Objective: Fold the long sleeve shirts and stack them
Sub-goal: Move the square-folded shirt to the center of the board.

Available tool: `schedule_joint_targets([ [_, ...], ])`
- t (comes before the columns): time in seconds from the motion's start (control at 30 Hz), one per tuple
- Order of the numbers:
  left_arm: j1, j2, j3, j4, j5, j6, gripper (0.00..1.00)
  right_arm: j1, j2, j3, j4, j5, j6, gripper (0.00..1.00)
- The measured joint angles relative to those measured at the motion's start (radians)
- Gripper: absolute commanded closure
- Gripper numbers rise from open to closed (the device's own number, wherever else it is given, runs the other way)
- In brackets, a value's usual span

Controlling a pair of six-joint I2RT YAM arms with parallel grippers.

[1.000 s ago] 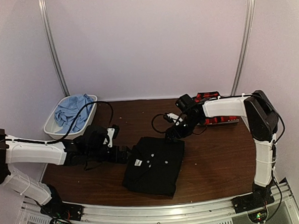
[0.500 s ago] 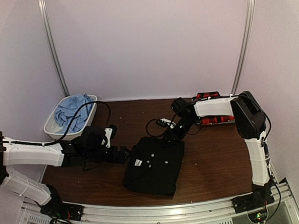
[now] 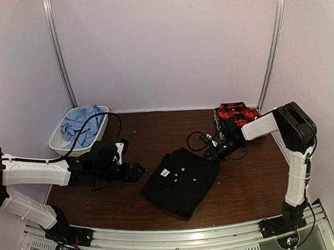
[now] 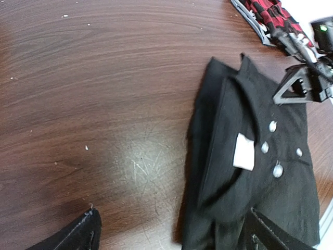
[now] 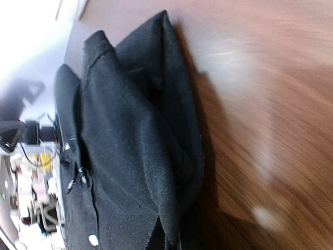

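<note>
Black collared shirt (image 3: 180, 182) lay folded mid-surface (image 3: 156, 131), skewed, collar end toward the far side, white buttons (image 4: 272, 126) and neck label (image 4: 243, 152) facing up. My left tool (image 3: 137, 171) sat low just beside the shirt's left edge with its fingers spread wide. In the left wrist view one fingertip was over bare wood and the other over the cloth's near edge, with nothing pinched. My right tool (image 3: 212, 154) was at the shirt's far-right corner, in contact with the cloth. Its fingertips were at the bottom edge of its own wrist view, closed on a raised ridge of black fabric, so the cloth was pinched. Red-and-black plaid shirt (image 3: 236, 113) was at the far right corner, apart from the black one. Light blue shirt (image 3: 81, 124) was bunched in the white basket (image 3: 56, 143) at far left.
</note>
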Motion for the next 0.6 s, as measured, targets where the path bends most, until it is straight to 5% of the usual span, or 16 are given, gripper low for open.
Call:
schedule_joint_targets([
  [0.33, 0.0, 0.0, 0.0, -0.006, -0.025, 0.0, 0.02, -0.074, -0.336, -0.393, 0.588, 0.228, 0.535, 1.0],
  [0.6, 0.0, 0.022, 0.001, -0.006, -0.023, 0.002, 0.02, 0.0, -0.296, -0.508, 0.914, 0.475, 0.838, 1.0],
])
